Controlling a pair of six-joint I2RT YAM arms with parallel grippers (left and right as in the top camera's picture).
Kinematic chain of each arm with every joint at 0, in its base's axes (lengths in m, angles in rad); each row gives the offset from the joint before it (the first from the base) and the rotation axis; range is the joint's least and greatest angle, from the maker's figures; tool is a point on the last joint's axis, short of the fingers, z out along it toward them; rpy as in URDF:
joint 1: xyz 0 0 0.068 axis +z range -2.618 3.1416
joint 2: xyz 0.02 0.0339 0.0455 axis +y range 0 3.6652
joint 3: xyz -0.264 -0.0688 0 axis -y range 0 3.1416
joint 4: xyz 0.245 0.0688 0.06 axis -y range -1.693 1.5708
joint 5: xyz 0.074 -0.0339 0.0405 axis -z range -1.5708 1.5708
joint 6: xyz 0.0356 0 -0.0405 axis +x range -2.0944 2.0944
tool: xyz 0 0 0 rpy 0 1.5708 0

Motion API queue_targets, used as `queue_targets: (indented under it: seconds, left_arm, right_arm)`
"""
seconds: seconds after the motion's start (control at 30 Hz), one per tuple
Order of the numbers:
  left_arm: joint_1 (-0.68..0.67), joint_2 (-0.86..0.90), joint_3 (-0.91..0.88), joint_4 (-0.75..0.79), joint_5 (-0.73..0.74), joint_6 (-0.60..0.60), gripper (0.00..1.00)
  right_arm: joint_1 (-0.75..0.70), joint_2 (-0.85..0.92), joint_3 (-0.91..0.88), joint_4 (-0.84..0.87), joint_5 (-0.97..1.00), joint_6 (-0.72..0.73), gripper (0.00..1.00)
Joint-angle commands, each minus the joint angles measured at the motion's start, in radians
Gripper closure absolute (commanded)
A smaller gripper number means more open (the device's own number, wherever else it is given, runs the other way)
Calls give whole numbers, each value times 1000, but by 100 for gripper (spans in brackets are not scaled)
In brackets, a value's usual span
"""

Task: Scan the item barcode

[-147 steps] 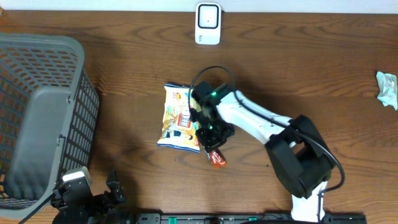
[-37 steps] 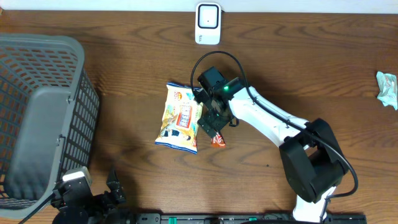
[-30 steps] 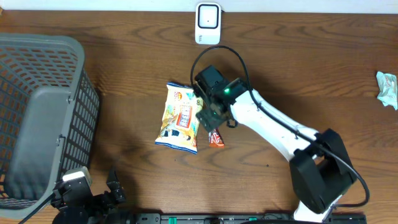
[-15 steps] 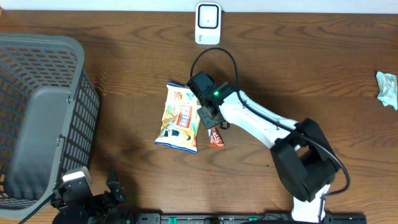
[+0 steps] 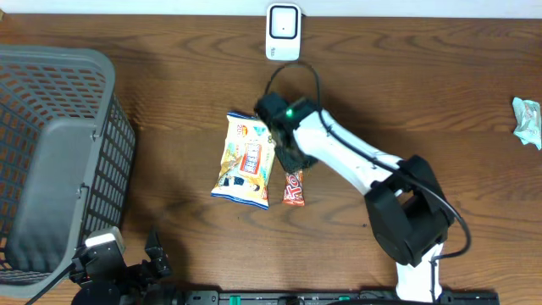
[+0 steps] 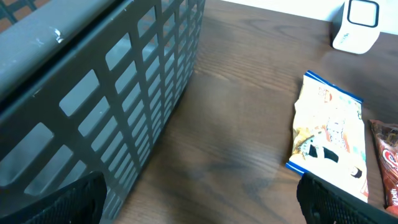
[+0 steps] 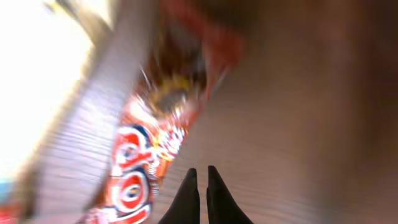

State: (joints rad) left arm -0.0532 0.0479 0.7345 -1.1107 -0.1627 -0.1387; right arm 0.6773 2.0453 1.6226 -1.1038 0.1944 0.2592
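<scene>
A red candy bar (image 5: 294, 188) lies flat on the table, just right of a white and yellow snack bag (image 5: 246, 158). My right gripper (image 5: 295, 163) hovers right behind the bar's far end. In the blurred right wrist view its black fingers (image 7: 203, 173) are pressed together with nothing between them, and the candy bar (image 7: 140, 162) lies to their left. The white scanner (image 5: 283, 32) stands at the table's far edge. My left gripper (image 6: 199, 200) stays low at the front left, open and empty, facing the snack bag (image 6: 329, 134) and the scanner (image 6: 357, 23).
A large grey mesh basket (image 5: 51, 161) fills the left side, close beside the left gripper, where its wall (image 6: 106, 81) shows. A crumpled pale wrapper (image 5: 527, 121) lies at the far right edge. The table is dark wood.
My right gripper has shut empty and drawn back a little toward the scanner. The candy bar now lies flat on the table, free of the fingers. The left arm has not moved.
</scene>
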Motion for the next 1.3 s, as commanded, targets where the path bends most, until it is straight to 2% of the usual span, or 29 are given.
queue_targets:
  seconds: [0.0, 0.1, 0.3, 0.43, 0.57, 0.7, 0.73, 0.77, 0.8, 0.83, 0.93, 0.97, 1.0, 1.07, 1.13, 1.27]
  left_arm:
    - [3, -2, 5, 2, -3, -9, 2]
    - [3, -2, 5, 2, -3, -9, 2]
    - [3, -2, 5, 2, -3, -9, 2]
    - [3, -2, 5, 2, -3, -9, 2]
    - [3, -2, 5, 2, -3, -9, 2]
    - [3, -2, 5, 2, -3, -9, 2]
    - [3, -2, 5, 2, -3, -9, 2]
    - [3, -2, 5, 2, -3, -9, 2]
    - [3, -2, 5, 2, -3, -9, 2]
    - [3, -2, 5, 2, -3, -9, 2]
    - [3, -2, 5, 2, -3, -9, 2]
    - [3, -2, 5, 2, -3, -9, 2]
    - [3, -2, 5, 2, -3, -9, 2]
    - [3, -2, 5, 2, -3, -9, 2]
    - [3, -2, 5, 2, -3, -9, 2]
    - [3, -2, 5, 2, -3, -9, 2]
  right_arm:
    - [-2, -76, 58, 1, -111, -34, 99]
    - [-2, -69, 31, 14, -206, -51, 99]
    - [13, -63, -221, 142, -309, -37, 99]
    - [24, -63, -329, 174, -309, -5, 99]
    - [20, -76, -280, 131, -289, -13, 99]
    - [17, -99, -127, -34, -108, 60, 98]
    - [19, -105, -95, -58, -73, 66, 81]
    - [23, -110, -64, -66, -61, 65, 53]
    - [25, -110, -50, -56, -64, 66, 36]
    - [26, -110, -49, -31, -77, 70, 36]
    - [34, -98, -93, 18, -84, 225, 32]
    - [50, -89, -106, 31, -76, 244, 28]
    - [79, -74, -117, 52, -24, 242, 18]
    - [127, -44, -118, 79, 85, 263, 15]
    - [158, -13, -118, 95, 146, 299, 16]
    - [156, 50, -118, 109, 152, 375, 27]
